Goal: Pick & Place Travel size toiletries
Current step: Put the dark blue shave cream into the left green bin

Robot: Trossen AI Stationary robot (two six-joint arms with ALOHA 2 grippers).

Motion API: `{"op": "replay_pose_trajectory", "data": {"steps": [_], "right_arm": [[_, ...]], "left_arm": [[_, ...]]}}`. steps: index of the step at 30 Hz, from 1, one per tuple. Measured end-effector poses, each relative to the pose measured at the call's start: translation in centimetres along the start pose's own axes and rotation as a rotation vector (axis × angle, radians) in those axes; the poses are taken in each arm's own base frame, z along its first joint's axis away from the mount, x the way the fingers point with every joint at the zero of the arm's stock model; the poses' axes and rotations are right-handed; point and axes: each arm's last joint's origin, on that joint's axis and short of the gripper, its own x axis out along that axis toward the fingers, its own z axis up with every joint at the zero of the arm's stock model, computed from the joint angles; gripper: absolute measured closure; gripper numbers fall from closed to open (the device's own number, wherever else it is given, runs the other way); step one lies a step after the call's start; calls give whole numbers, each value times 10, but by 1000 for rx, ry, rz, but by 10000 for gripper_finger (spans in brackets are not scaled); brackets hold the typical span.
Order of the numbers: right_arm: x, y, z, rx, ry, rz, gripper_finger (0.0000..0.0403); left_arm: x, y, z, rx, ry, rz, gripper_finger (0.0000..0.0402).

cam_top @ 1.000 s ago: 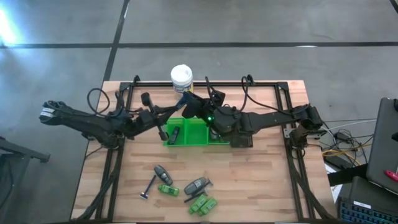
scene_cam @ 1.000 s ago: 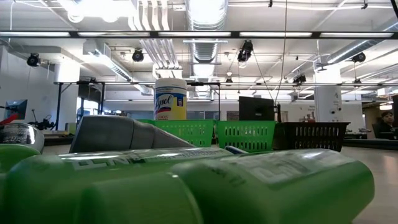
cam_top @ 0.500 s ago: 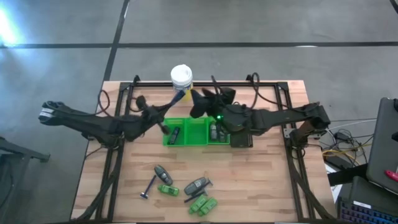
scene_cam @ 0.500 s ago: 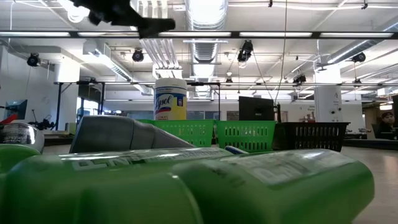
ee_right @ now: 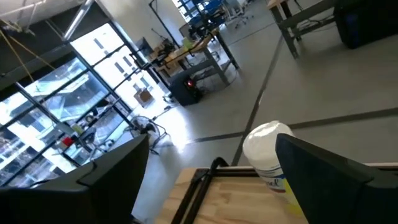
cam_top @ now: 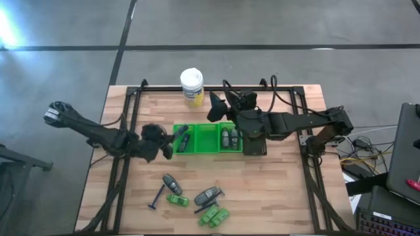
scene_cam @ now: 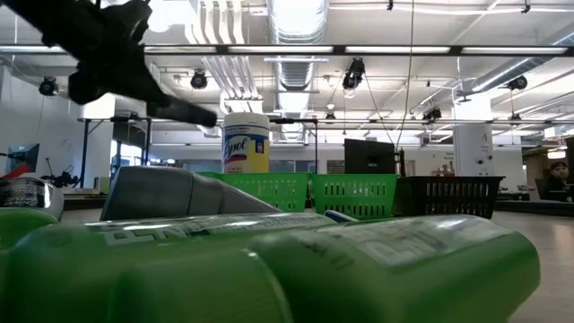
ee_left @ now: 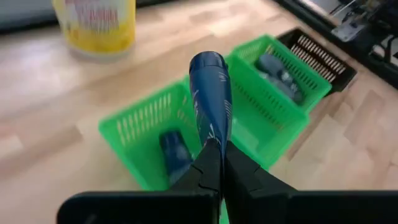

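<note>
My left gripper [cam_top: 172,139] is shut on a dark blue tube [cam_top: 181,130] above the left compartment of the green tray [cam_top: 207,151]. That compartment holds a dark bottle [ee_left: 176,152]; the right one holds grey bottles [cam_top: 230,137]. More travel size toiletries lie loose near the table's front: grey bottles [cam_top: 207,195], green bottles [cam_top: 214,215] and a thin razor-like stick [cam_top: 157,196]. My right gripper [cam_top: 220,105] hangs open over the tray's far side, holding nothing. In the low view, the green bottles [scene_cam: 269,269] fill the foreground. My left gripper pinches the tube's flat crimped end [ee_left: 215,140] between its two fingers [ee_left: 208,171]. The fingers come from the table's left, slanting down, and lie along the tube. The tube sticks out ahead of them, cap end [ee_left: 208,62] foremost, clear of the tray.
A white-lidded jar with a yellow label [cam_top: 191,85] stands at the far edge behind the tray. A black slotted tray [cam_top: 254,145] adjoins the green tray's right end. Bare wood lies between the tray and the loose items.
My right gripper has opened, let go of the blue tube and drawn back toward the table's right. My left gripper has kept the tube, rolled, tipped forward and sunk toward the near-left, carrying the tube from beside the jar to above the tray's left compartment.
</note>
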Motion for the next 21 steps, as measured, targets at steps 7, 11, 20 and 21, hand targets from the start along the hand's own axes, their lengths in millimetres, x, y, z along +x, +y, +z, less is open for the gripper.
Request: {"op": "replay_pose_trajectory", "data": {"steps": [7,11,20,21], "right_arm": [[1,-2,-1,-9,5,-13,81],[1,-4,-3,0,13,-20,88],[-1,-6,-5,11,27,-31,77],[-1,-6,-5,11,27,-31,74]], "left_arm": [[19,17,-34,-140,6,49,397],[28,20,-42,-201,-17,7,399],[41,18,-49,-179,-17,51,389],[43,17,-50,-174,-19,50,387]]}}
